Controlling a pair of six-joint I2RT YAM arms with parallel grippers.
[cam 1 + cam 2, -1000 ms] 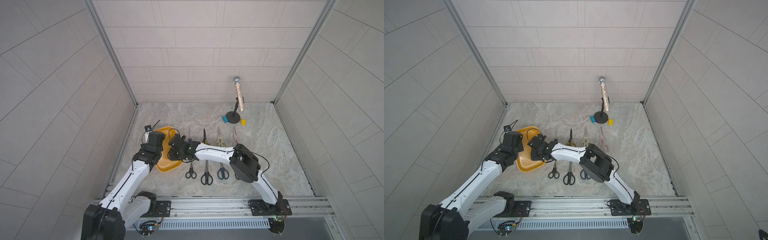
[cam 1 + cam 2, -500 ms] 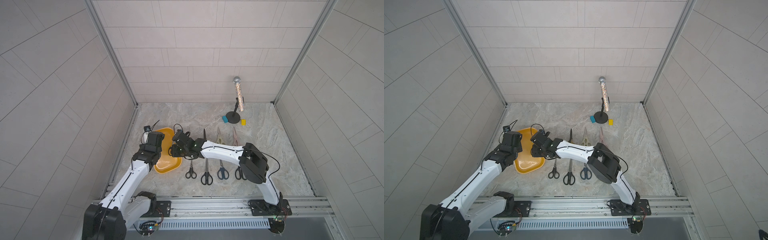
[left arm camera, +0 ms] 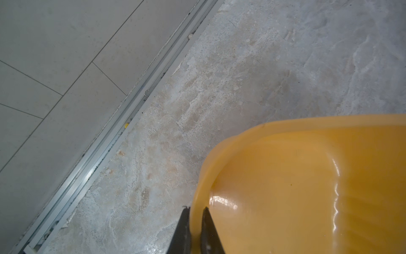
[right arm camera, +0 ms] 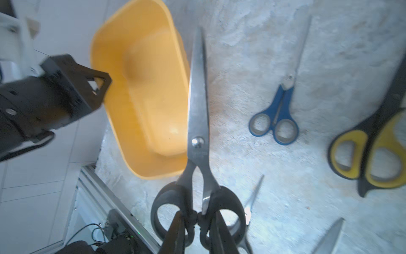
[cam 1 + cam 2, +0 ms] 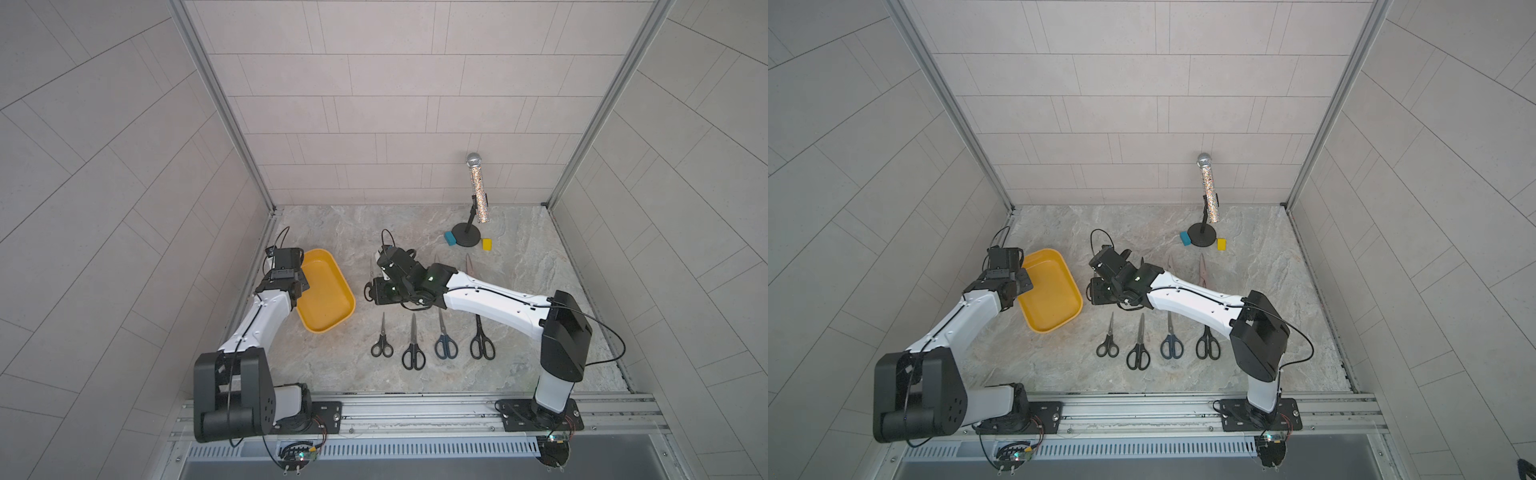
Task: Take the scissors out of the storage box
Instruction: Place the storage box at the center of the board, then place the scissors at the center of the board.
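Box sits left of centre in both top views, on the surface. It's empty: bare yellow bottom in both wrist views too.

Left tool is clamped on the box rim, one finger inside and one outside, at the bottom of the left wrist view. It's shifting the box left and toward the back wall.

Right tool is closed on a black-handled pair, pinched between the handle loops. Blades are shut and point up the frame, just right of the box. The pair looks lifted off the surface, can't say for sure.

Already out, lower middle of both top views, is a row of four, handles toward the bottom edge:
- small black pair at the left end
- long black pair
- dark blue pair
- another black pair at the right end

Right wrist view adds a bright blue pair and a black-and-yellow pair lying flat at right. A pale blade tip and one more beside it poke out above the right arm in the top views, handles hidden. So roughly eight are out, but the arm covers the back row, so the count is loose.

Progress: nearly finished. Nothing is left in the box, and the held pair looks like the last one. To do: lay it by the others, open the right tool, release the rim.
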